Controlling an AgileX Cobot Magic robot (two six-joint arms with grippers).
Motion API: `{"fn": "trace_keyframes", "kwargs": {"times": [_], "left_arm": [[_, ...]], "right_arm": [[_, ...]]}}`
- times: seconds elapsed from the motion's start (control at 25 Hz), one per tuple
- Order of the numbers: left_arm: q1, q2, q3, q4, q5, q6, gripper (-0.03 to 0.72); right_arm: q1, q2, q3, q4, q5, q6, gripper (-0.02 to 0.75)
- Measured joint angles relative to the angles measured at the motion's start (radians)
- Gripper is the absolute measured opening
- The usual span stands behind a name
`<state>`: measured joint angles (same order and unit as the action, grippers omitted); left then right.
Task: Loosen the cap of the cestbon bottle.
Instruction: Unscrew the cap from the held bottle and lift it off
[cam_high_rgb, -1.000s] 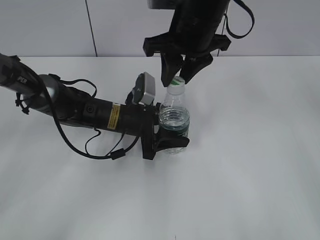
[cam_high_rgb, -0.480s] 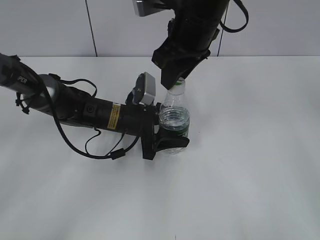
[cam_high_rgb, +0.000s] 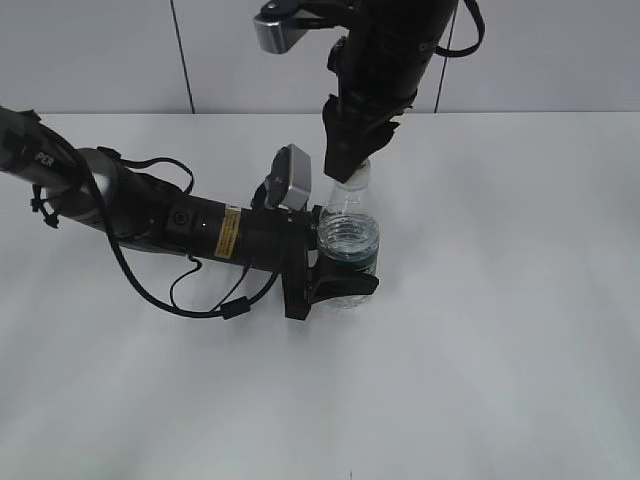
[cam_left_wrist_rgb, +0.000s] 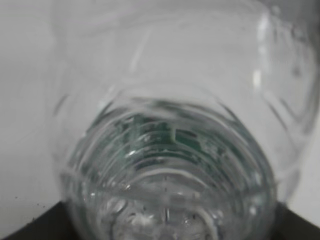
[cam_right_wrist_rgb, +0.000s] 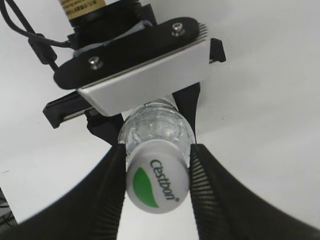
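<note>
Standing upright on the worktop (cam_high_rgb: 500, 350), the cestbon bottle (cam_high_rgb: 348, 250) sat clamped in our left gripper (cam_high_rgb: 335, 285); our right gripper (cam_right_wrist_rgb: 156, 184) pinched its cap (cam_right_wrist_rgb: 156, 184) from above.

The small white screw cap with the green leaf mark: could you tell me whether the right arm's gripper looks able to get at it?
Very likely yes: the right gripper already has its fingers pressed on either side of the white cap, nothing in between.

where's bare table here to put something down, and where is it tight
Bare table lies right of the cestbon bottle and along the whole near edge. It is crowded at the middle: the left tool clamps the bottle's body and the right tool grips the cap from above.
</note>
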<state>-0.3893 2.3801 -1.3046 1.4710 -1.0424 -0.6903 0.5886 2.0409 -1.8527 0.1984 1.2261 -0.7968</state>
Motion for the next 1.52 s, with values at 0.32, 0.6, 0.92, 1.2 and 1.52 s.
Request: {"fn": "trace_keyframes", "kwargs": {"times": [0.32,0.6,0.92,1.2,1.52], "left_arm": [[0.0,0.0,0.0,0.001,0.002,0.0,0.411],[0.0,0.0,-0.001,0.002,0.003,-0.003,0.411],[0.0,-0.001,-0.001,0.004,0.004,-0.004,0.411],[0.0,-0.001,-0.001,0.005,0.005,-0.004,0.411],[0.0,-0.001,-0.001,0.006,0.005,-0.004,0.411]], "right_arm": [[0.0,-0.001,0.0,0.002,0.002,-0.209,0.295],[0.002,-0.002,0.0,-0.011,0.005,-0.311,0.294],[0.003,-0.002,0.0,-0.019,0.005,-0.396,0.294],[0.004,-0.002,0.0,-0.019,0.005,-0.408,0.302],[0.004,-0.001,0.0,-0.029,0.004,-0.41,0.356]]}}
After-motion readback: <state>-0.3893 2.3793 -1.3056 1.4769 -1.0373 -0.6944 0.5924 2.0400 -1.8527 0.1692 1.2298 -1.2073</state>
